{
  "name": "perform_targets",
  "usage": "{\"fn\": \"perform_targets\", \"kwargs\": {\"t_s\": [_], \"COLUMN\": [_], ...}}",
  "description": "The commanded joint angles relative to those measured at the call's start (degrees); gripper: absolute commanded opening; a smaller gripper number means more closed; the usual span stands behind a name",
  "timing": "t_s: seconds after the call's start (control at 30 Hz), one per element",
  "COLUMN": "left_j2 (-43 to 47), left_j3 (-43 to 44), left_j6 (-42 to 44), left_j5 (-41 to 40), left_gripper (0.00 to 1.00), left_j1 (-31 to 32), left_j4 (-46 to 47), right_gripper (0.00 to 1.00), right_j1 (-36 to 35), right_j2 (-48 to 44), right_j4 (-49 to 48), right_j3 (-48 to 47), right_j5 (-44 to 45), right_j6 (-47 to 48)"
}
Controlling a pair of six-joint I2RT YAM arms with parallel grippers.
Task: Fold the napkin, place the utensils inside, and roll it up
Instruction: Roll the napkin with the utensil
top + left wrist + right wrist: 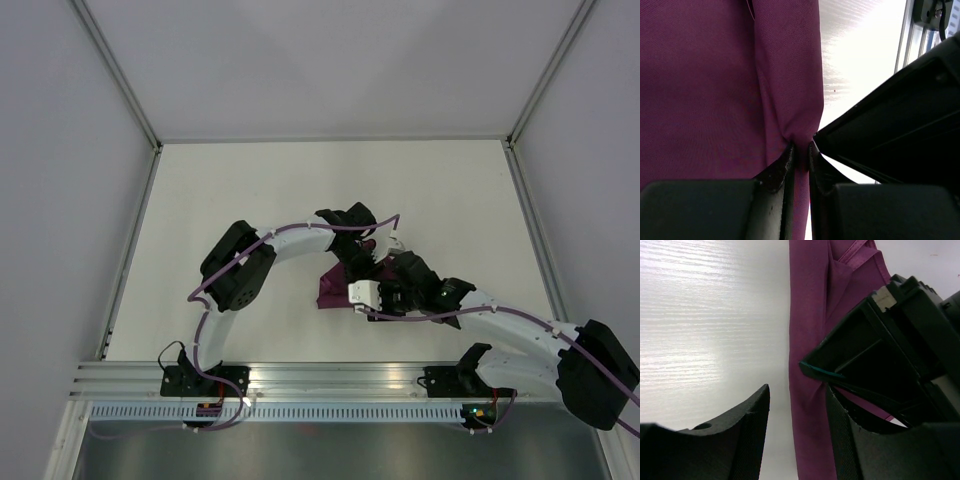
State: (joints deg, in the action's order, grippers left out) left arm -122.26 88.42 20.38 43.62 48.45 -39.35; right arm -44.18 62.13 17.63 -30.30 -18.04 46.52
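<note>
One magenta napkin (330, 288) lies mostly flat, with a fold along one edge, near the middle of the white table (250, 190), under both wrists. The left gripper (801, 150) is clenched on a pinched ridge of the cloth, with fabric squeezed between its two tips. The right gripper (796, 390) is spread, its two fingers (752, 430) straddling the folded strip, close against the left gripper's black body.
</note>
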Motion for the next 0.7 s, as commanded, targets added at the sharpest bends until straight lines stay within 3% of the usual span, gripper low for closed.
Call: {"fn": "perform_targets", "kwargs": {"t_s": [0.0, 0.5, 0.67], "left_j2": [-0.1, -0.5, -0.4], "left_j3": [1.8, 2.0, 1.8], "left_j6": [-2.0, -2.3, -2.5], "left_j5": [1.8, 2.1, 2.0], "left_gripper": [0.02, 0.02, 0.02], "left_j1": [-0.4, -0.6, -0.6], "left_j4": [-1.3, -1.3, -1.3], "right_gripper": [0.55, 0.54, 0.44], "right_j1": [-0.9, -0.9, -1.0], "right_j2": [1.4, 6.2, 7.7], "right_j4": [-3.2, -10.8, -12.1], "right_j3": [-0.3, 2.3, 3.1], "right_j5": [2.1, 5.8, 6.8], "right_j6": [-0.9, -3.0, -3.6]}}
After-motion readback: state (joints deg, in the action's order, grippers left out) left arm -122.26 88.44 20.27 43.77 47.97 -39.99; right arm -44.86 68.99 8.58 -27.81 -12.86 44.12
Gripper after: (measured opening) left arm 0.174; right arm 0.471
